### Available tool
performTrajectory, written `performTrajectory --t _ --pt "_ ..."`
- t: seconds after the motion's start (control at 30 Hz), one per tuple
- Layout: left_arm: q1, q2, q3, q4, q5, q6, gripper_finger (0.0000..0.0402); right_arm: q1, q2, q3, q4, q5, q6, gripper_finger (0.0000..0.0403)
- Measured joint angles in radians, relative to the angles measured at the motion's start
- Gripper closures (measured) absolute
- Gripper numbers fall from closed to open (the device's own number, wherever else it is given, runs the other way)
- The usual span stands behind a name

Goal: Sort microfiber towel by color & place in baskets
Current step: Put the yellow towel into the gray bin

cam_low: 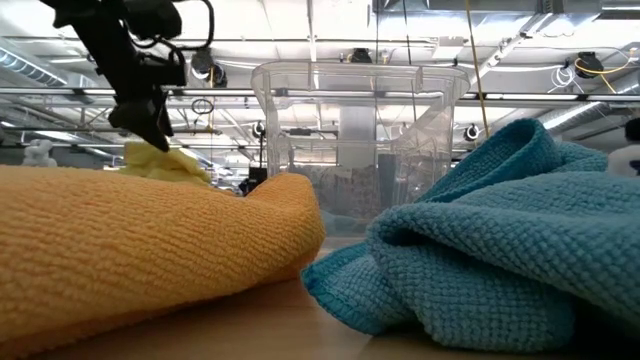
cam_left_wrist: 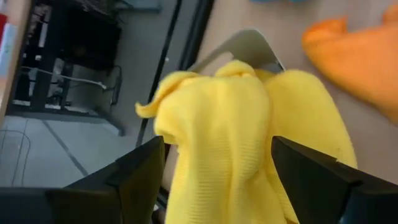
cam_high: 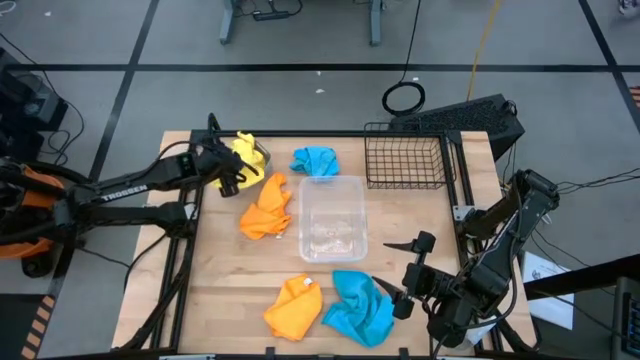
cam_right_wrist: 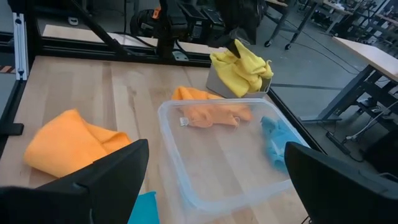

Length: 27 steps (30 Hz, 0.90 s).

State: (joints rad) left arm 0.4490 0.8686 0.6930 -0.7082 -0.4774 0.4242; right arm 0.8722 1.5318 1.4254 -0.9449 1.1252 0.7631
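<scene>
A yellow towel (cam_high: 243, 150) lies heaped in the grey bin (cam_right_wrist: 214, 81) at the table's far left. My left gripper (cam_left_wrist: 217, 180) hangs open over the yellow towel (cam_left_wrist: 224, 137), one finger on each side of the heap. An orange towel (cam_high: 267, 208) and a blue towel (cam_high: 316, 160) lie crumpled on the table beside the clear tub (cam_high: 333, 180). Near the front edge lie another orange towel (cam_high: 294, 307) and another blue towel (cam_high: 360, 308). My right gripper (cam_high: 395, 272) waits open above the table's near right, nothing between its fingers. My left gripper stands slanting down over the top of the yellow heap (cam_low: 165, 162), which rests in the bin. Its fingers (cam_left_wrist: 140, 171) flank the cloth with the jaws wide. Whether they still touch the towel I cannot tell.
A black wire basket (cam_high: 405, 155) stands at the far right, just beyond the tub. Bare wood lies between the tub and the two near towels and along the table's left side. The table's metal frame runs along its edges.
</scene>
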Motion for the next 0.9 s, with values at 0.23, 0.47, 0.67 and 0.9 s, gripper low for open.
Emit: performTrajectory --t 0.23,0.47,0.67,0.9 --pt "0.0 -0.048 0.001 0.113 -0.074 -0.101 0.0123 0.0 0.0 0.0 0.007 0.003 -0.015 0.0035" --pt "0.003 -0.007 0.019 0.273 -0.077 -0.104 0.0277 -0.002 0.0 0.0 0.028 0.006 -0.035 0.0035" --pt "0.034 0.068 0.177 0.137 -0.065 -0.278 0.0391 -0.002 0.0 0.0 0.033 0.006 -0.057 0.0035" --pt "0.126 0.197 0.351 -0.148 0.136 -0.467 0.0399 -0.007 0.0 0.0 0.048 0.003 -0.075 0.0035"
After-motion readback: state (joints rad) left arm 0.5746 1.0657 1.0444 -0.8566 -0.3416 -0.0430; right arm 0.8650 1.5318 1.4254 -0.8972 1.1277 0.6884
